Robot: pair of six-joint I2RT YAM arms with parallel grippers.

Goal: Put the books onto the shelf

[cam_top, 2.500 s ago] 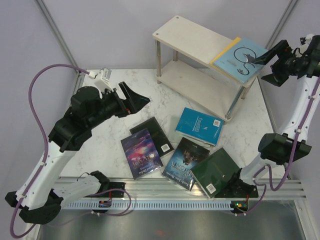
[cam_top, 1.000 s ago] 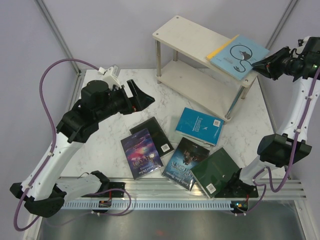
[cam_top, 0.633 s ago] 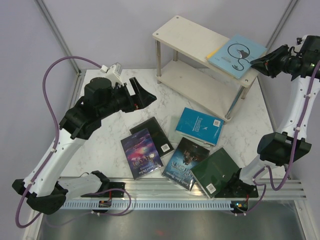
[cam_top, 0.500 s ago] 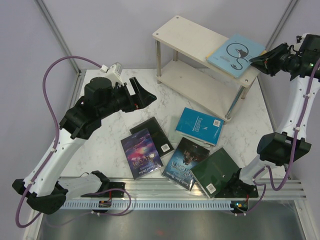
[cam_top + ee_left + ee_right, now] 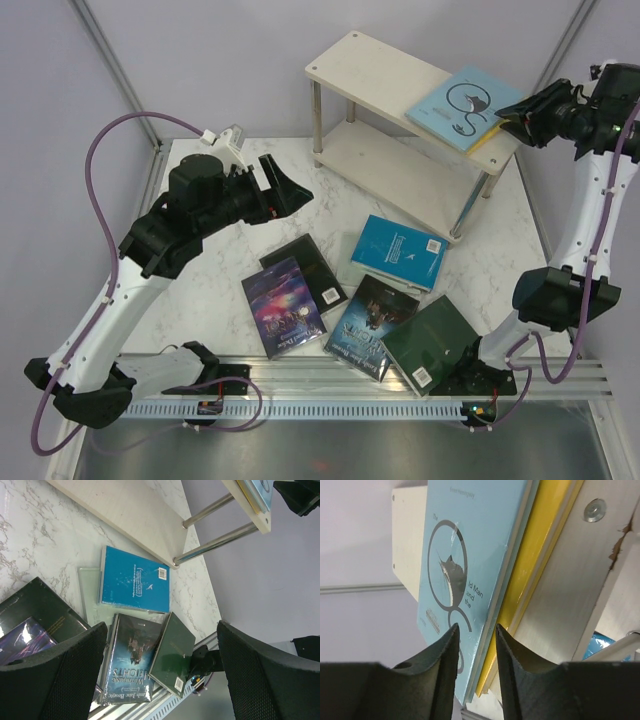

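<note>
Apparently the step is setting a book down; the left pincer [image 5: 283,184] hangs wide above the counter [image 5: 340,205], where more books [image 5: 400,251] lie, one dark book [image 5: 131,662] reading "Wuthering Heights"; on the shelf [image 5: 370,70] top, the pale blue book [image 5: 465,565], "ld Man and the", lies on a yellow book [image 5: 535,560]; the right pincer [image 5: 475,627] stands narrow at its edge, grip unclear; next, draw clear and fetch another.

Left hand [image 5: 287,183] raised, jaws wide apart; right hand [image 5: 508,117] outstretched, jaws narrowly parted.
</note>
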